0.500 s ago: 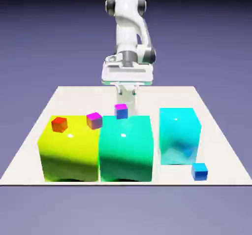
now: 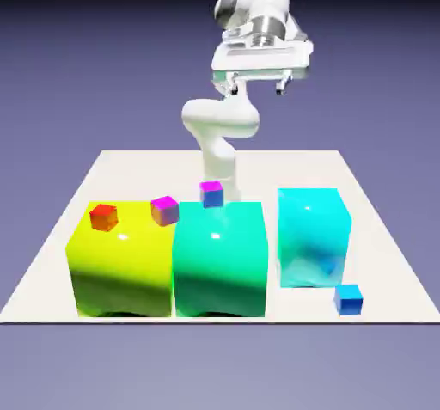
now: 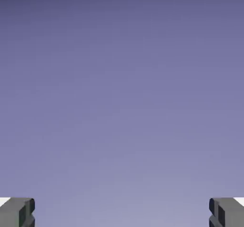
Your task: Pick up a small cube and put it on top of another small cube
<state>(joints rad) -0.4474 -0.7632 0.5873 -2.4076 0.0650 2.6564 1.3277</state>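
Observation:
A tiny plain blue small cube (image 2: 348, 299) lies on the white table (image 2: 378, 228) near its front edge, just in front of the big cyan block (image 2: 314, 236). My gripper (image 2: 256, 88) hangs high above the table's far side, far from every cube, open with nothing between its fingers. In the hand view only the blue-violet backdrop shows above the gripper (image 3: 122, 214). Its grey fingertips (image 3: 17, 212) sit wide apart in the bottom corners.
Three big glossy blocks stand in a row: yellow (image 2: 120, 266), green (image 2: 219, 258) and cyan. A red cube (image 2: 103, 217) rests on the yellow block. A magenta-topped orange cube (image 2: 164, 210) and a magenta-topped blue cube (image 2: 211, 193) sit on the yellow and green blocks, respectively.
The hand has risen well above the table and shifted toward the exterior view's right. The cubes and blocks have not moved.

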